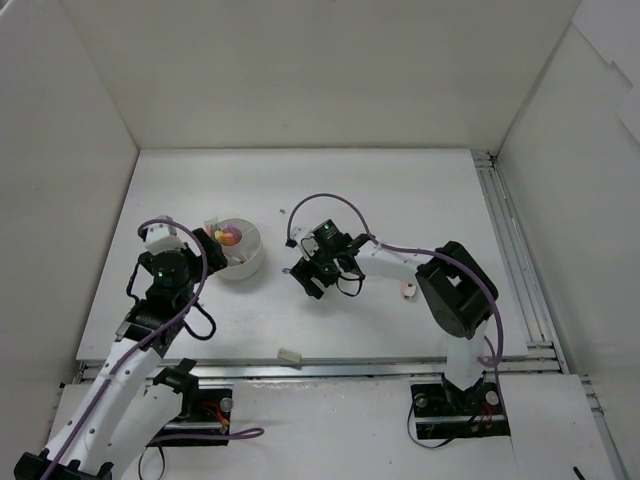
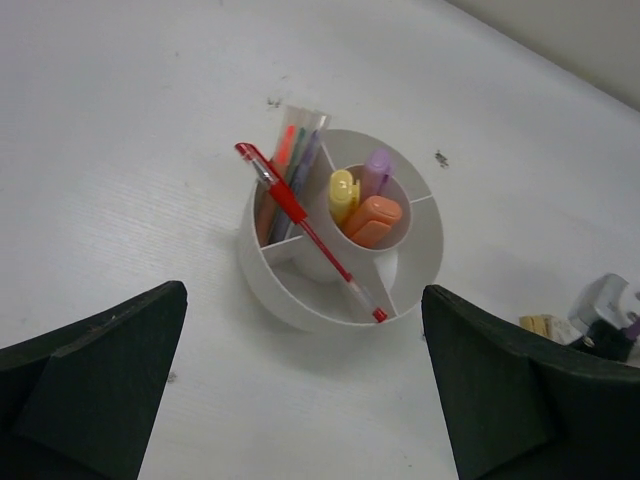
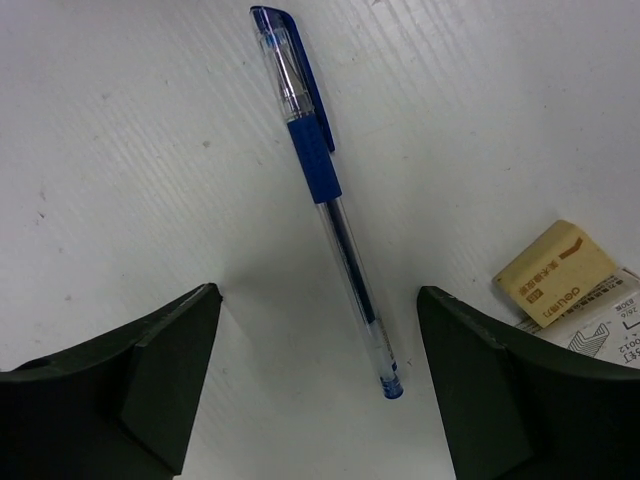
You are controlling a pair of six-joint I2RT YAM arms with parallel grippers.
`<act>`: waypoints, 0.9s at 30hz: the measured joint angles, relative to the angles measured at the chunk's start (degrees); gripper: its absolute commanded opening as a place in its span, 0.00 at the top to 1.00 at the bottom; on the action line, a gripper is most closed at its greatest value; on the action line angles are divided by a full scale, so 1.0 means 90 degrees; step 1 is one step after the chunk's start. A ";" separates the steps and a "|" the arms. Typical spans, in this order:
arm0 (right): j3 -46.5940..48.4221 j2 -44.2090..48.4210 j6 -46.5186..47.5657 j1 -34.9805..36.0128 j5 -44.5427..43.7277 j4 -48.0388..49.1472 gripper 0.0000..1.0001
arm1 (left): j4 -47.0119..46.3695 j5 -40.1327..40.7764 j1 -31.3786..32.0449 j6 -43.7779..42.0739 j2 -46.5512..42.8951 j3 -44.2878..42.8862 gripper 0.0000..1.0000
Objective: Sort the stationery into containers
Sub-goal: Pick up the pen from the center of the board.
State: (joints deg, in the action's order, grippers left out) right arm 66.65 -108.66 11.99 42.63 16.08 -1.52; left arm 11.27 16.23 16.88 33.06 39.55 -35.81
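White panels on three sides, pale table below. On its left part, cup with dividers: yellow, orange and pale purple markers standing in the middle well, more pens in the far-left compartment, and red pen lying slantwise across the rim rather than down inside any compartment (cap poking out past the far edge). Above it, left gripper, jaws spread wide, gripping nothing. Near the table's middle, well apart from the cup, right gripper, jaws parted and straddling blue pen without touching it; pen flat on the table, tail end between the fingers, cap pointing away. Just beside, to the right, cream eraser against a printed label. Step in hand, by the look of it: picking up the blue pen. Next: lower squarely, close across the barrel near the tail end, lift level, carry left to the pen compartment; eraser afterwards. Probably worth nudging the red pen down too.
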 measured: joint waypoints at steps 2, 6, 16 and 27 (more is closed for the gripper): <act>0.0000 0.0000 -0.0015 -0.0015 0.0000 -0.0027 0.38 | 0.0090 0.0318 -0.0007 0.0182 0.0245 -0.0010 0.00; -0.0029 0.0002 -0.0036 0.0002 -0.0032 -0.0019 0.49 | 0.0335 0.0573 -0.0301 0.0542 0.0986 -0.0240 0.00; -0.0287 0.0199 -0.0073 0.0318 -0.0381 0.0022 1.00 | 0.0182 0.0114 -0.1651 0.1078 0.2497 -0.0937 0.02; -0.0872 0.1535 -0.0214 0.0442 -0.0527 0.0267 1.00 | -0.0323 -0.0444 -0.1729 0.1421 0.3551 -0.1134 0.18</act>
State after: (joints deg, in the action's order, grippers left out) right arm 58.81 -94.85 10.07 46.61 11.33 0.89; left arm 8.36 12.23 1.32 45.84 71.50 -46.02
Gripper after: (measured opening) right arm 0.069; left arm 0.856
